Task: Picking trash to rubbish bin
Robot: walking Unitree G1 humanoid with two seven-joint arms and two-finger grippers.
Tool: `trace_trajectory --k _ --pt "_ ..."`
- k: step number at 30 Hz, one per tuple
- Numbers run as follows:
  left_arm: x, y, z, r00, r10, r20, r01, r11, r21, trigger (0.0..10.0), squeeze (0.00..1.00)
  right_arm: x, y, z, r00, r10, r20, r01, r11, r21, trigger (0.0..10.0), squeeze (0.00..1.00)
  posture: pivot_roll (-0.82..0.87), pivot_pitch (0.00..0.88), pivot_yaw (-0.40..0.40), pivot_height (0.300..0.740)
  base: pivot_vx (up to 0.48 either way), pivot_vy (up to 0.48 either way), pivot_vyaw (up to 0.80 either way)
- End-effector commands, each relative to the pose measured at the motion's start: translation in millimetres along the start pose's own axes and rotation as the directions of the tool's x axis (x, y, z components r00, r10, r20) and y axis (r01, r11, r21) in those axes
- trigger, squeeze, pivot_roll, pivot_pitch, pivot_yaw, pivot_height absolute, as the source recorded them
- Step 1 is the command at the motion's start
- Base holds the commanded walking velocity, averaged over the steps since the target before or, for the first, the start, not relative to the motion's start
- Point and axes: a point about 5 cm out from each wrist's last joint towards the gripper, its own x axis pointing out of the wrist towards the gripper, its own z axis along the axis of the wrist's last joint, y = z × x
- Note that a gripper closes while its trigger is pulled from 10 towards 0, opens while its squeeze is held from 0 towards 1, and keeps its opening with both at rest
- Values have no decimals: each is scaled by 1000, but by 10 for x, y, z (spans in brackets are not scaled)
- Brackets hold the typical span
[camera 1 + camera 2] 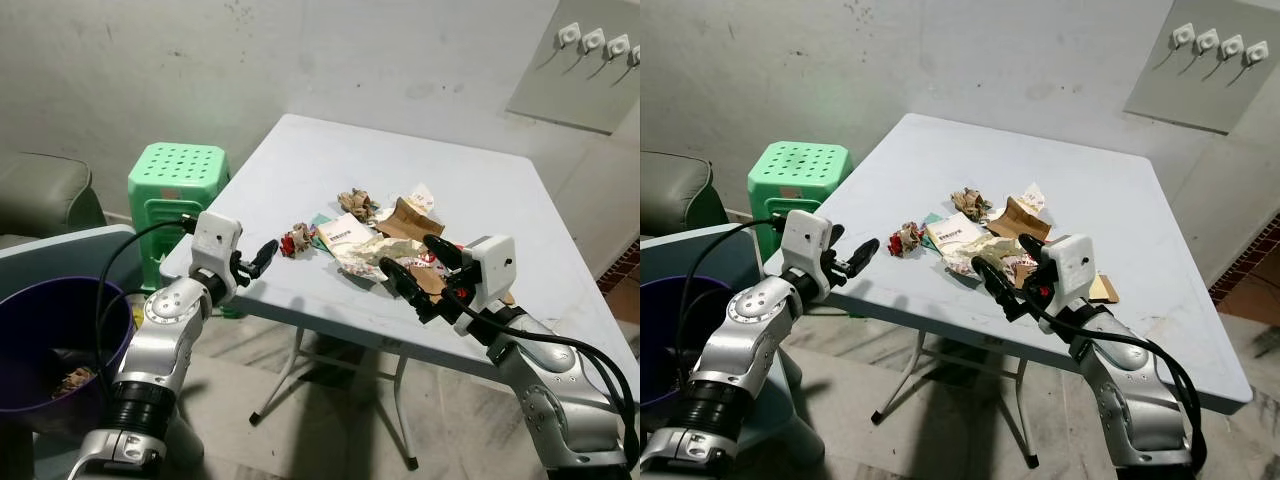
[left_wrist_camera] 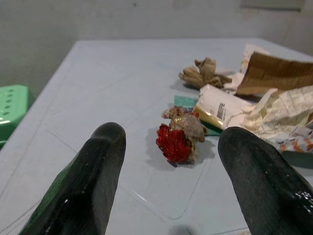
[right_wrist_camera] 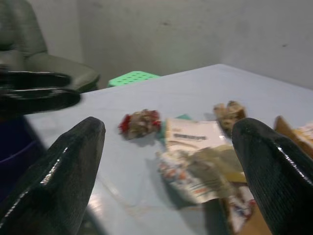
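Now both grippers are wide open and hold nothing.
Just ahead of the left gripper sits the red wrapper; the paper pile waits by the right gripper. A bump could push trash off the table, missing the purple bin.

Bare table lies between the open left gripper and the red crumpled wrapper; paper scraps crowd its far side.

pale table w/ trash pile (crumpled wrappers, paper)
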Motion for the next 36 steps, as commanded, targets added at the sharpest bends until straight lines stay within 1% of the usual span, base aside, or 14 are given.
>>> trace_trajectory --k 1,3,4,9,10,12,14,18,22,25,36 --pt "66 -25 66 999 -35 9 35 999 33 10000 0 -32 62 55 1000 26 4 -26 1000 -4 10000 0 -49 40 -69 740 0 0 0" --pt "85 -24 79 999 -42 10 42 998 40 10000 0 -43 84 64 1000 31 5 -31 1000 1 10000 0 -53 48 -67 740 0 0 0" --pt "125 -18 104 998 -66 5 66 997 47 10000 0 -71 121 87 1000 28 7 -28 999 18 10000 0 -69 68 -57 740 0 0 0" --pt "154 0 128 996 -84 -1 84 994 74 10000 0 -114 173 108 1000 27 9 -28 999 26 10000 0 -82 89 -52 740 0 0 0" --pt "164 8 144 995 -96 -2 96 992 83 10000 0 -135 204 119 999 30 10 -31 999 31 10000 0 -87 107 -50 740 0 0 0" --pt "200 44 189 994 -111 -10 112 988 110 10000 0 -164 253 146 999 38 12 -38 998 46 10000 0 -90 122 -44 740 0 0 0" --pt "211 82 224 993 -120 -14 121 986 118 10000 0 -194 304 172 999 47 15 -47 997 54 10000 0 -97 141 -37 740 0 0 0" --pt "249 148 306 991 -135 -21 136 976 167 10000 0 -252 372 211 999 48 16 -49 996 75 10000 0 -103 170 -26 740 0 0 0" --pt "304 191 420 989 -145 -17 145 971 187 10000 0 -291 433 248 999 43 21 -45 995 93 10000 0 -114 191 -18 740 0 0 0" --pt "333 201 465 988 -151 -15 151 969 198 10000 0 -316 461 268 999 35 20 -37 994 102 10000 0 -122 203 -12 740 0 0 0" --pt "433 142 579 981 -191 -11 189 959 212 10000 0 -448 527 312 1000 -12 -2 12 992 124 10000 0 -169 264 8 740 0 0 0"
